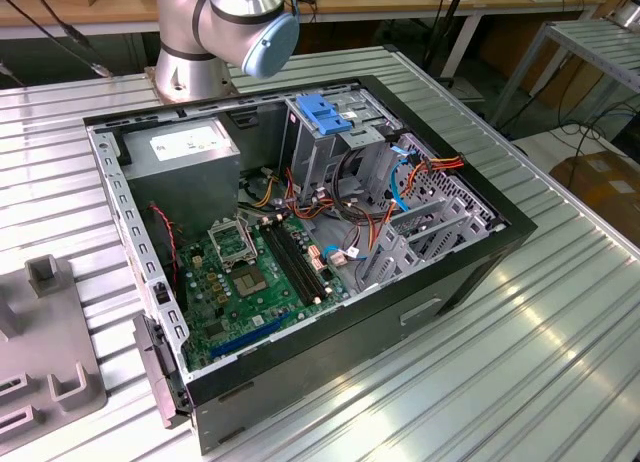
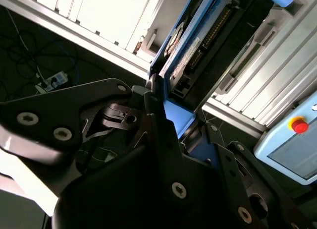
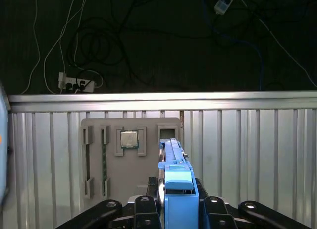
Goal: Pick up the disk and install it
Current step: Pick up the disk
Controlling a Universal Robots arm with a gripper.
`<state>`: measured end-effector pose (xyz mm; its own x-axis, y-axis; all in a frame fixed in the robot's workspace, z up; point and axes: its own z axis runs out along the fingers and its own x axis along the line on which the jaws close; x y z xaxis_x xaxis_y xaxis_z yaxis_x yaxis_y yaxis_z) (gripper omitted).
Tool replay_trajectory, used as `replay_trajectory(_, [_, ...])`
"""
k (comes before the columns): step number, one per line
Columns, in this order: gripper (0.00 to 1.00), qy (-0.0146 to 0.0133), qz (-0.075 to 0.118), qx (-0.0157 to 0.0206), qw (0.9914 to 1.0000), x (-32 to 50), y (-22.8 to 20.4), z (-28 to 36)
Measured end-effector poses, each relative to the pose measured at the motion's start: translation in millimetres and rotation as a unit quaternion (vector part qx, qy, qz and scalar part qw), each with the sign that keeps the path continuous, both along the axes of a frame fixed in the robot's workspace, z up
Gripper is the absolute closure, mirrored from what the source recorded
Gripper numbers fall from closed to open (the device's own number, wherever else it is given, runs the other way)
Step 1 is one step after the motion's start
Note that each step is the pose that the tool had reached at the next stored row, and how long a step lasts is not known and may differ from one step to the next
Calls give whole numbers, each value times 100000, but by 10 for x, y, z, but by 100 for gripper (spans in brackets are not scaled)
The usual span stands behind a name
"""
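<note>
My gripper (image 3: 176,205) is shut on the disk (image 3: 173,162), a flat drive in a light-blue bracket that stands edge-on between the black fingers (image 3: 143,209). In the second wrist view the disk (image 2: 198,38) shows its dark circuit-board side and blue frame, clamped at its end by the gripper (image 2: 166,115). It hangs above the ribbed metal table (image 3: 247,149), clear of it. The open computer case (image 1: 470,272) lies on its side in the exterior view, with its metal drive cage (image 1: 330,152) at the far side.
Under the held disk lies a grey fixture tray (image 3: 148,179) carrying a processor chip (image 3: 130,139); this tray (image 1: 40,362) sits at the exterior view's left. The arm's base (image 1: 215,32) stands behind the case. Cables (image 3: 99,45) lie on the floor past the table edge.
</note>
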<state>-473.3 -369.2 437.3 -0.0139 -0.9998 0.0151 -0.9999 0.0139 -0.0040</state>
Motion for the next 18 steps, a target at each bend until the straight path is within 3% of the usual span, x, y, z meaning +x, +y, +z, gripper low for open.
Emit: replay_trajectory(18, [63, 1, -3, 4, 100000, 0, 0, 258])
